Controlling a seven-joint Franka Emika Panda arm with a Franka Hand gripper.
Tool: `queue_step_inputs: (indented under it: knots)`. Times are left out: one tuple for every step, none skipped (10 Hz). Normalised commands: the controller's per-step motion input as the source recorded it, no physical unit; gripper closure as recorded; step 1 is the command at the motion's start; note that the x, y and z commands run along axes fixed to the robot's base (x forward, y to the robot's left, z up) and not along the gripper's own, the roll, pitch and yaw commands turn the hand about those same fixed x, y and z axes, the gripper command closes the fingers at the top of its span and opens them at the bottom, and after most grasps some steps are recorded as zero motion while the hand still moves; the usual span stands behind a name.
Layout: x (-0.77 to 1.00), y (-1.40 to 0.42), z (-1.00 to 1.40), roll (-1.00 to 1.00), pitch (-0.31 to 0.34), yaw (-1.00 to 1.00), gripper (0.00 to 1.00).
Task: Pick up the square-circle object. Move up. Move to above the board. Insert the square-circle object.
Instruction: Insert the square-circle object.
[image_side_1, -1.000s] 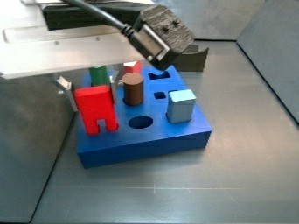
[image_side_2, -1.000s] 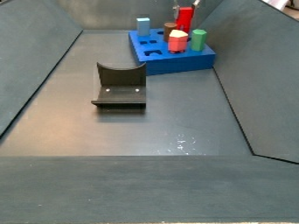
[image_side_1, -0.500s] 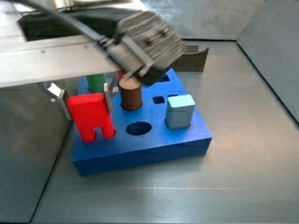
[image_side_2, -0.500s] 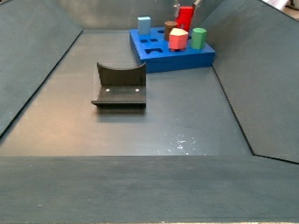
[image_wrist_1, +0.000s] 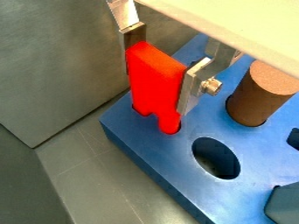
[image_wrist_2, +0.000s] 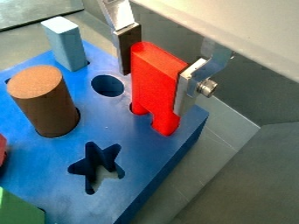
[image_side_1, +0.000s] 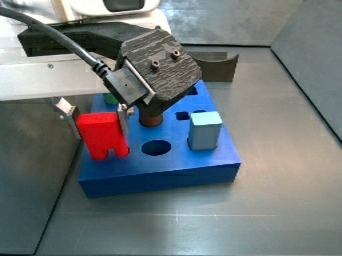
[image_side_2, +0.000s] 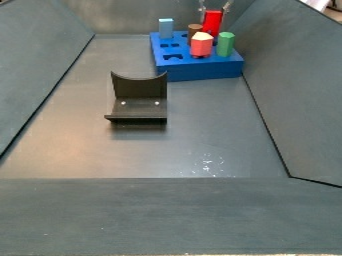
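The square-circle object (image_wrist_1: 152, 79) is a bright red tall block with two legs. It stands upright at a corner of the blue board (image_wrist_1: 146, 150), its legs down in the board's holes. My gripper (image_wrist_1: 162, 72) is shut on it, one silver finger (image_wrist_1: 135, 39) on each narrow side. In a wrist view the object (image_wrist_2: 155, 77) sits in the gripper (image_wrist_2: 155, 79) beside a round hole (image_wrist_2: 107, 85). In a side view the gripper (image_side_1: 96, 112) holds the object (image_side_1: 100, 135) at the board's (image_side_1: 160, 178) left corner. Far off, the object (image_side_2: 211, 20) shows on the board (image_side_2: 201, 68).
A reddish-brown cylinder (image_wrist_2: 41, 101) and a grey-blue block (image_side_1: 205, 128) stand in the board. A star hole (image_wrist_2: 96, 164) and a round hole (image_side_1: 158, 148) are open. A green peg (image_side_2: 227, 42) and a red-and-yellow peg (image_side_2: 203, 44) also stand there. A dark curved block (image_side_2: 136, 97) lies mid-floor.
The gripper has come down with the red object. The object now sits lower, with its legs sunk into the board.
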Motion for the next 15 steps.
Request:
queue_step_inputs:
  knots:
    - [0.0, -0.23, -0.88, 0.1, -0.189, -0.18, 1.0]
    - [0.0, -0.12, -0.9, 0.0, -0.151, -0.55, 1.0]
    - [0.0, 0.0, -0.66, -0.17, -0.137, -0.74, 1.0]
    - [-0.06, -0.03, -0.57, -0.08, -0.203, -0.97, 1.0]
    - [-0.03, 0.0, -0.64, -0.06, -0.206, -0.99, 1.0]
    - [0.0, 0.0, -0.19, -0.04, -0.134, 0.0, 1.0]
    - [-0.08, 0.0, -0.71, 0.03, -0.274, 0.02, 1.0]
    - [-0.09, 0.0, -0.7, 0.0, -0.276, 0.26, 1.0]
    - [0.0, 0.1, -0.69, 0.0, -0.256, 0.63, 1.0]
    - [0.0, 0.12, -0.62, -0.13, -0.22, 0.95, 1.0]
    - [0.0, -0.04, -0.61, -0.05, -0.261, 0.71, 1.0]
    - [-0.14, -0.03, -0.18, -0.05, -0.25, 0.12, 1.0]
    - [-0.05, -0.03, -0.08, 0.0, -0.146, 0.05, 1.0]
    - [-0.15, -0.08, -0.53, 0.06, -0.367, 0.08, 1.0]
    - [-0.13, -0.1, -0.55, 0.08, -0.361, 0.06, 1.0]
